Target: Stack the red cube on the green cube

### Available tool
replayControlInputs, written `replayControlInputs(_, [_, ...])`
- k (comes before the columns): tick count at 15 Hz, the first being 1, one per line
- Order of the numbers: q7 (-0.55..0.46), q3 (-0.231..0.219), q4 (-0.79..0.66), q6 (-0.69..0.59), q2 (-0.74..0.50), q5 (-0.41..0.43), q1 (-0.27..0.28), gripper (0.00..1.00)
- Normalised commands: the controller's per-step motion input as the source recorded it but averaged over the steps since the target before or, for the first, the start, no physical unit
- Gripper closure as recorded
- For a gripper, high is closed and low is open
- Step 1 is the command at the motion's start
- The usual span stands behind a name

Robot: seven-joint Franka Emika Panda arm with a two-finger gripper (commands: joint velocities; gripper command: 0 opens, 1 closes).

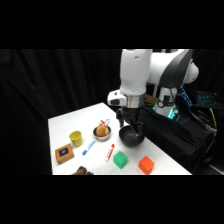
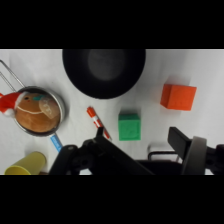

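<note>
Taking the black bowl point(image 2: 104, 70) as landmark in the wrist view, the green cube point(image 2: 129, 125) sits just below it and the red cube point(image 2: 178, 96) lies off to its lower right, apart from the green one. The gripper point(image 2: 142, 145) holds nothing, fingers spread, nearer the green cube, so I judge it must shift right toward the red cube.

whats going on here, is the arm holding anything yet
Nothing is held yet. The white arm's gripper hangs open above the table, near the black bowl. The red cube and the green cube sit apart on the table, both untouched, so the stacking has not started. A small pan, a yellow cup and a marker lie nearby.
</note>
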Motion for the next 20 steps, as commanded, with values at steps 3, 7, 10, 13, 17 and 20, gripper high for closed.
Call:
replayControlInputs(3, [0.18, 0.055, -0.11, 0.36, 0.09, 0.096, 0.099, 0.0])
replayControlInputs(7, [0.18, 0.044, -0.12, 0.41, 0.1, 0.111, 0.096, 0.0])
replayControlInputs(10, [0.17, 0.025, -0.09, 0.37, 0.13, 0.073, 0.108, 0.0])
replayControlInputs(13, [0.19, 0.004, -0.03, 0.3, 0.15, 0.035, 0.136, 0.0])
replayControlInputs(17, [0.19, -0.028, 0.04, 0.2, 0.14, 0.02, 0.158, 0.0])
replayControlInputs(20, [0.15, -0.054, 0.06, 0.19, 0.15, 0.028, 0.151, 0.0])
